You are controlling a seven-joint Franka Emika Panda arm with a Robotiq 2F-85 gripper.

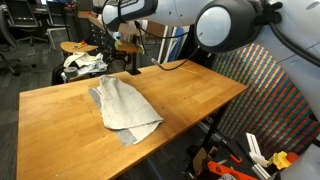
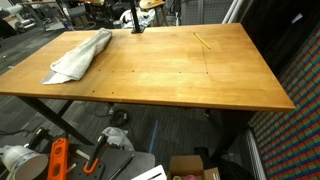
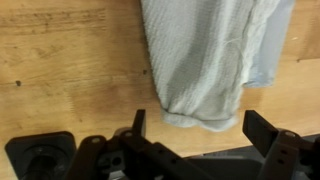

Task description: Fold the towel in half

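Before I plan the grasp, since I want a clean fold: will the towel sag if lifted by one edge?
Probably floppy: the towel lies wrinkled and draped over itself, so a lifted edge would likely sag. It looks thin at its hem in the wrist view, so likely light. Its rough weave should resist slipping from the fingers.

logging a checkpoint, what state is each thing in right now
towel: lying wrinkled on the table, doubled over, a grey layer showing beneath, not held
hand: open, empty, above the towel's end
patterned cloth: hanging upright beside the table, untouched
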